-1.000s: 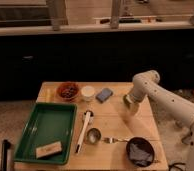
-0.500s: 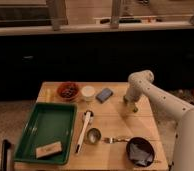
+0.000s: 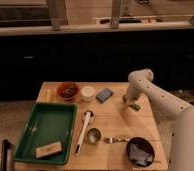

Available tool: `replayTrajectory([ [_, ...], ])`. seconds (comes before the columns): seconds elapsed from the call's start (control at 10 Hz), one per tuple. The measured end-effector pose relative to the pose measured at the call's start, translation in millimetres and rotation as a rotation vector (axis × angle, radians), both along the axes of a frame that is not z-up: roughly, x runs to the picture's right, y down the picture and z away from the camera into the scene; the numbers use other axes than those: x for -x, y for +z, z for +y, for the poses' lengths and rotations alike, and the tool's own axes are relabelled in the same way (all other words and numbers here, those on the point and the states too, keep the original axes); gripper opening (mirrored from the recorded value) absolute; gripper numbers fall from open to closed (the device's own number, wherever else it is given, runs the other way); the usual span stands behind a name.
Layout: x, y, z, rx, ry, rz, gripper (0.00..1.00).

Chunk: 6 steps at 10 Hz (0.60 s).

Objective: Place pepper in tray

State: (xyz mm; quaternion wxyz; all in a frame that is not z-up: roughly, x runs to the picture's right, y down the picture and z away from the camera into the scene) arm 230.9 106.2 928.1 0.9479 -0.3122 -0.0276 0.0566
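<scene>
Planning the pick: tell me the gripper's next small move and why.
Probably finish closing on the pepper, then lift it. The gripper is at the table's far right edge, right at the small green pepper, while the green tray sits across the table on the left.

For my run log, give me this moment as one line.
task: pepper to tray | pincer: far right of table, at green pepper | green tray: front left, no pepper inside | step: pick pending

Green pepper [image 3: 134, 106] under claw [image 3: 129, 101]; green tray [image 3: 30, 131].
</scene>
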Motion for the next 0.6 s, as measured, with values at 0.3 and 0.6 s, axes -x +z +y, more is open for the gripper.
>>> replayTrajectory([
  [0.3,-0.9,-2.9,-0.3,0.004,-0.001,0.001,0.0],
  [0.6,-1.3,-3.4,-0.1,0.005,-0.001,0.001,0.0],
])
